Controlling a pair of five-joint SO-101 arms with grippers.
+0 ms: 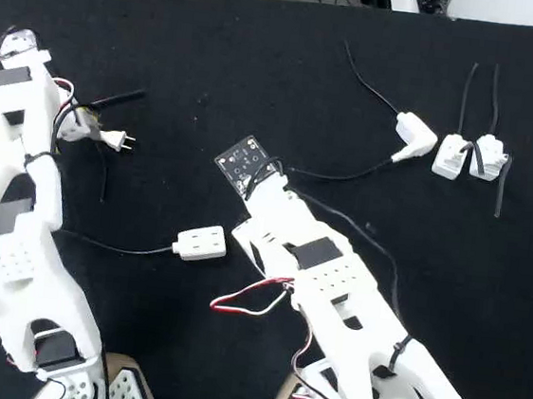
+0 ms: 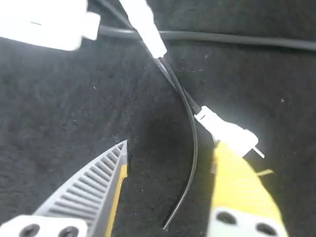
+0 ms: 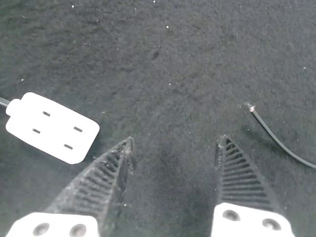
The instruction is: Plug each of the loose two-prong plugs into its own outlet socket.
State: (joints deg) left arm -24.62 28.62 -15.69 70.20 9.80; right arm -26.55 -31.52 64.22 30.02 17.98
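Observation:
A small white two-prong plug (image 2: 228,132) lies on the black cloth, its prongs pointing away from its thin black wire (image 2: 190,148). My left gripper (image 2: 170,145) stands open over another thin wire, and the yellow finger (image 2: 237,187) partly hides the plug body. From above, this plug (image 1: 113,139) lies at the left beside the left arm's gripper (image 1: 82,126). A white outlet block (image 3: 52,127) with two pairs of slots lies just beside my open right gripper (image 3: 175,140), which holds nothing. In the high view the block (image 1: 200,241) sits left of the right arm (image 1: 283,220).
Three more white plug or socket pieces (image 1: 450,157) with black cords lie at the back right. A bare wire end (image 3: 248,106) lies near the right gripper. A larger white body (image 2: 49,24) and thick black cord (image 2: 222,37) lie past the left gripper.

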